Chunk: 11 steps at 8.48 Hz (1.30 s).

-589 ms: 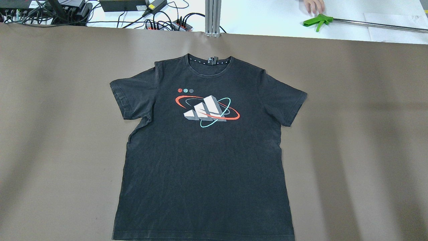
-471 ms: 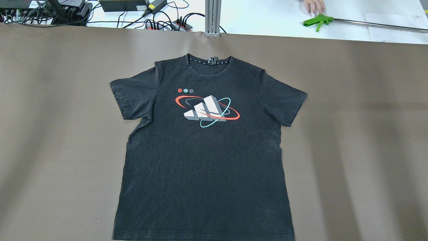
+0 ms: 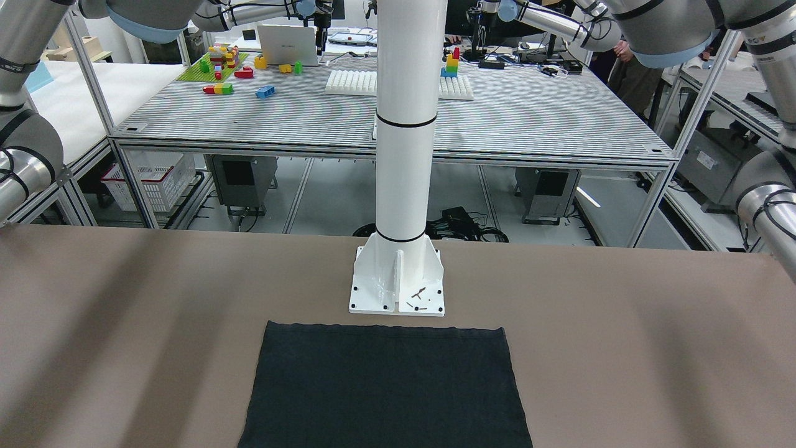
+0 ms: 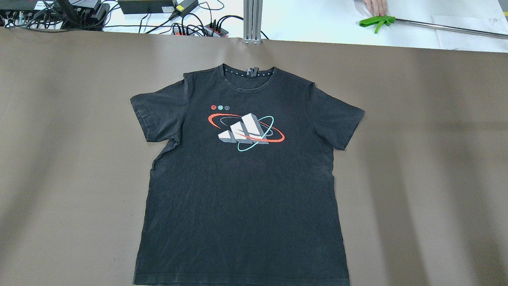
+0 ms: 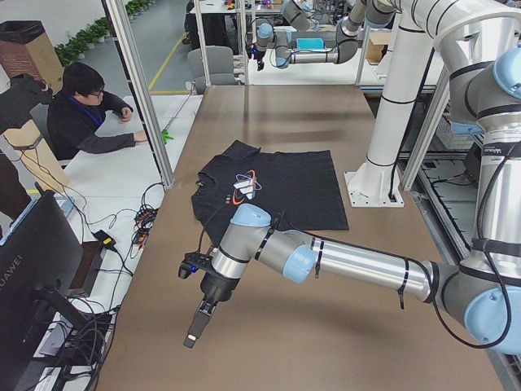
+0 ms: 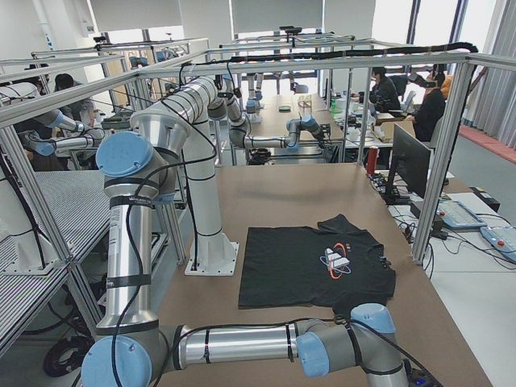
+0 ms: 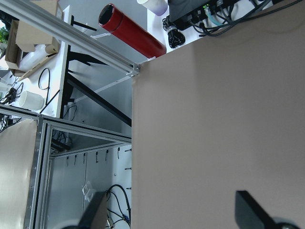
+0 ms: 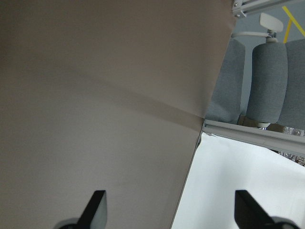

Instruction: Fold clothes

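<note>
- Hovering over the bench (image 7: 214, 119) at its left edge, my left fingers (image 7: 95, 214) are spread and empty.
- Mid-bench, the black T-shirt (image 4: 242, 178) lies flat, print up, sleeves out; I judge no fold made yet, so all folding remains.
- Over the right bench edge, my right fingers (image 8: 97, 207) are spread, holding nothing.

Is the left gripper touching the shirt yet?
Apart. Exterior left view: left gripper sits over bare brown cover, well clear of the black T-shirt; its wrist view shows no shirt.
</note>
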### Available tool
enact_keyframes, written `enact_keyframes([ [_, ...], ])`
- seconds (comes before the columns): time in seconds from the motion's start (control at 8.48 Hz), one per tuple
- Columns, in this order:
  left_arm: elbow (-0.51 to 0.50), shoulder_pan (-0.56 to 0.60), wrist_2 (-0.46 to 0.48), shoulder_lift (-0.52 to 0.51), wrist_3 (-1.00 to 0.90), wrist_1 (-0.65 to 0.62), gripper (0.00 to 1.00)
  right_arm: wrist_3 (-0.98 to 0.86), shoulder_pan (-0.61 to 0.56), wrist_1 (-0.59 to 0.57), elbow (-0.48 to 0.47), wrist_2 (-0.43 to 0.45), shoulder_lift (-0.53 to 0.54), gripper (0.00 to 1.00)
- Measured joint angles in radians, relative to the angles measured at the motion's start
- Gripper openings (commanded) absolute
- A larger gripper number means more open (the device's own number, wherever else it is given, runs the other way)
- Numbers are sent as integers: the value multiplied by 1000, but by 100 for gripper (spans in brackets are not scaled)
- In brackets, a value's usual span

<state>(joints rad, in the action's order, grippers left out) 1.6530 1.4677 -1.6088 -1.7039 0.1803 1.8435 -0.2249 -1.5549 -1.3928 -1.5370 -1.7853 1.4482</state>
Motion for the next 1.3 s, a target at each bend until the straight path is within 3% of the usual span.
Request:
enact_keyframes([
  [0.47, -5, 0, 33, 10, -8, 12, 95, 39, 1, 9, -6, -8, 1, 94],
  [1.3, 0, -1, -22, 9, -10, 16, 95, 40, 2, 33, -9, -12, 0, 94],
])
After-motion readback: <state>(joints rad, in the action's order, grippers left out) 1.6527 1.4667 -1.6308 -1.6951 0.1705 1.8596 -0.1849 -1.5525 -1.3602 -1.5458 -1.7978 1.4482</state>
